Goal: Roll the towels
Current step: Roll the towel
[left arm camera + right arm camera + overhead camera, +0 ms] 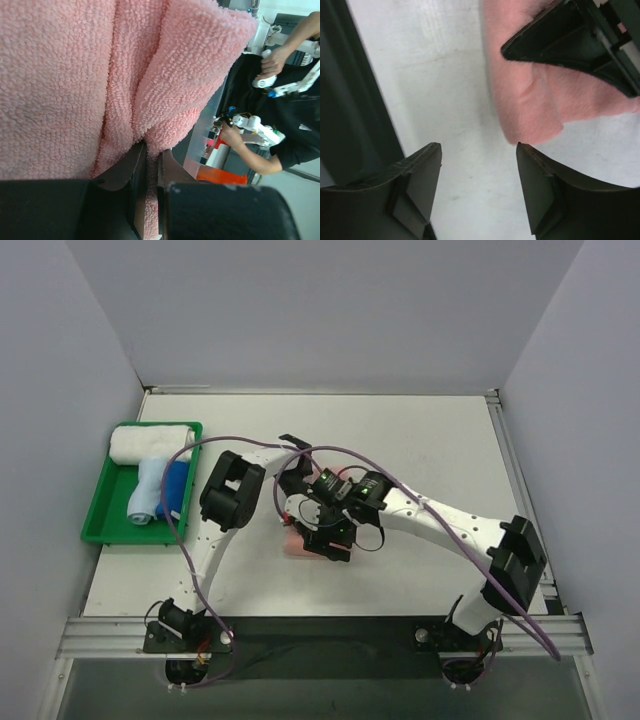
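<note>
**Left tool (150,151) clenched on the pink towel (60,75), right tool (478,146) released**

The left tool pinches a fold of the pink towel, with cloth bunched above its tips. The right tool hangs with its jaws apart over the bare surface (435,75). The towel's rounded corner sits just ahead of its right finger, apart from it. Rolling this towel looks under way. Next, the right tool likely needs to reach forward for that free edge, clear of the left tool. Open room lies to its left. The light blue towel (148,492) lies in a green tray (95,510), far left of both tools.
</note>
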You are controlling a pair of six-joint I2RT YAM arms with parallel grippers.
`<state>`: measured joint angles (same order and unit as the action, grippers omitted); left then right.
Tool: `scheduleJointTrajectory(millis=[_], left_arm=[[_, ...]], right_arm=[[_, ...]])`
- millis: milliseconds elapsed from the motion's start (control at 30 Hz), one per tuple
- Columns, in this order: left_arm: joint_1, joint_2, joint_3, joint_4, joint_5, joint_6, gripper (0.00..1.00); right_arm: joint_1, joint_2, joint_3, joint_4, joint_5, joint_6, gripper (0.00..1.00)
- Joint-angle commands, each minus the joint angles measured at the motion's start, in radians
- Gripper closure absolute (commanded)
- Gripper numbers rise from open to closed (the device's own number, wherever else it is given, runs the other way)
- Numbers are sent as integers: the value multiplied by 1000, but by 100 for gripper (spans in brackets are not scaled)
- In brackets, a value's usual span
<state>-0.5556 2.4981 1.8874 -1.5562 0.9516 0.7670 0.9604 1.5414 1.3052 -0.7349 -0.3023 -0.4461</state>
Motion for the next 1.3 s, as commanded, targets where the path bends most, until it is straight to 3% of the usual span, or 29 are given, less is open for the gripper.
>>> scheduleJointTrajectory(millis=[0,267,367,533,667,700,800,967,1100,1267], left_arm=[[16,102,-39,87,-266,17,89],[40,117,-25,90,-260,9,81],[48,113,-27,93,-264,14,81],[57,75,-56,94,-251,35,80],[75,2,-109,107,-200,52,75],[91,-37,-120,122,-186,52,73],[143,-105,-157,142,-128,49,64],[217,-206,-162,82,-41,87,56],[276,-252,-159,38,1,112,53],[428,-338,-143,48,103,104,53]], right_arm=[[58,63,-15,136,204,-72,36],[107,212,-179,362,325,-134,36],[106,249,-222,403,362,-166,41],[94,269,-274,437,319,-172,69],[57,289,-259,387,189,-154,96],[25,295,-235,364,98,-145,100],[-26,315,-178,237,-93,-135,100],[-69,362,-72,53,-257,-175,100],[-84,394,-18,-40,-366,-187,100],[-124,466,49,-147,-497,-203,100]])
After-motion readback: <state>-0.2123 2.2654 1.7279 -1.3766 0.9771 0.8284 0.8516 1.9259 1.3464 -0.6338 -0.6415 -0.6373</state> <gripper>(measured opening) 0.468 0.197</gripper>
